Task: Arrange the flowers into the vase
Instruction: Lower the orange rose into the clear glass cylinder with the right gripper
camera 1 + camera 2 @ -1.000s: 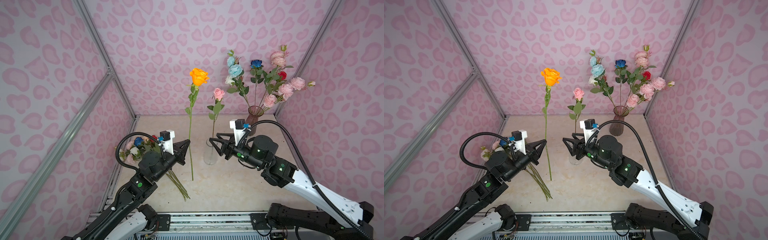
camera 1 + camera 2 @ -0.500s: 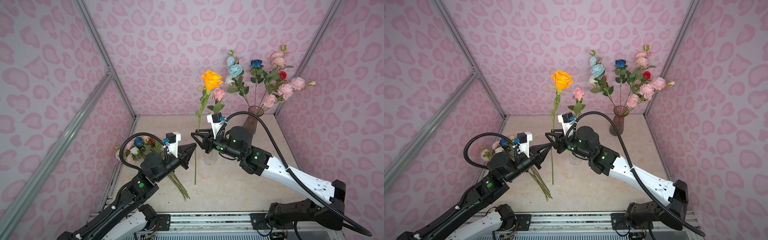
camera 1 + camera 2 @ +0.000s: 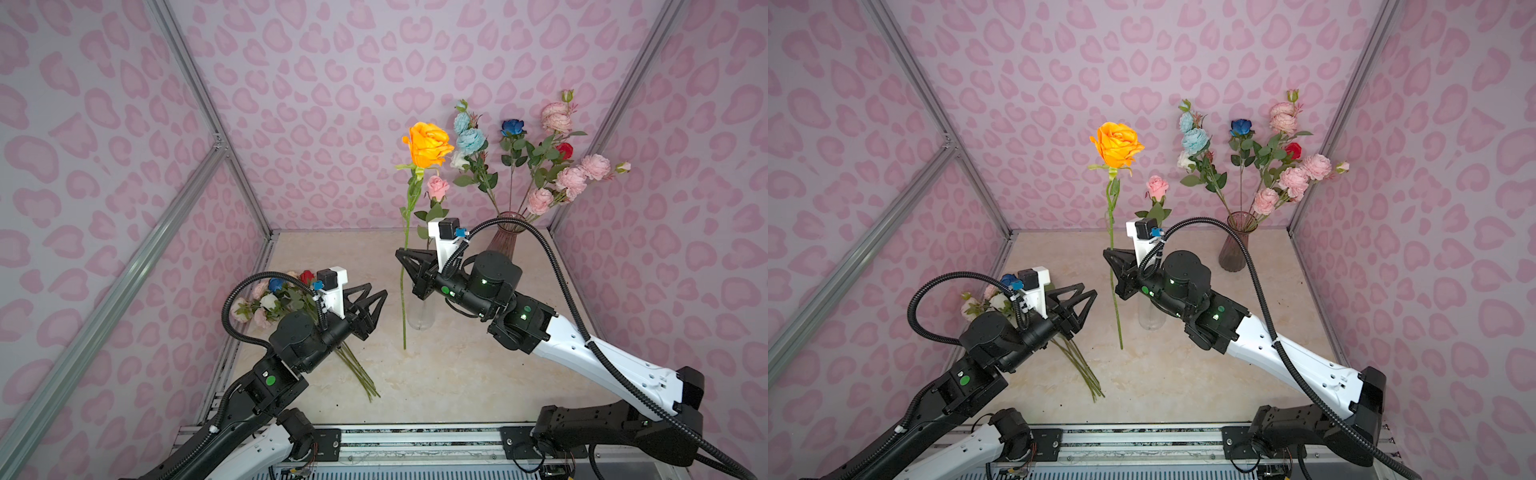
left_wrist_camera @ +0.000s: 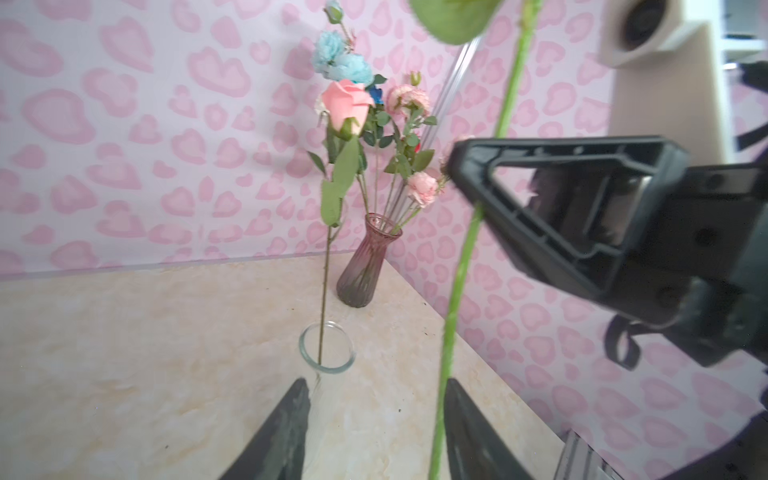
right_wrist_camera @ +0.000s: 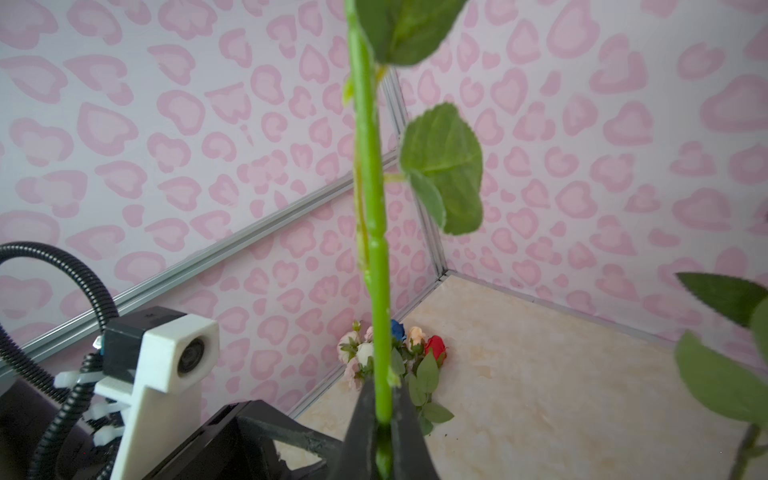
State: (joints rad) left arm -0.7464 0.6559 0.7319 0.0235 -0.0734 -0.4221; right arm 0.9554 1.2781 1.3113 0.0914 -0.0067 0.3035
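Since one second ago the orange rose [image 3: 428,143] has changed hands. Then my left pincer [image 3: 377,289] was holding it and my right pincer [image 3: 401,257] stood open near the clear vase [image 3: 420,320]; now it is the opposite. The rose has also travelled to the right, toward that vase.

My right pincer is clenched on the green stem [image 5: 372,208] about halfway along its length; in the right wrist view the two black fingers press it from both sides. The rose stands almost upright, with the orange head high above my pincer and the lower part of the stem hanging down just to the left of the clear vase. Whether the stem's end touches the table [image 3: 457,374], I cannot tell.

My left pincer is released, with its fingers apart and nothing between them. In both top views the stem is a little beyond its tips, not touching.

The clear vase stands partly hidden under my right pincer, and one pink rose [image 3: 437,187] is already in it. The purple vase [image 3: 503,241] at the back right corner holds many flowers — light blue, dark blue, red and pink. The loose bunch [image 3: 270,299] lies flat on the table behind my left arm, with its stems pointing to the front.
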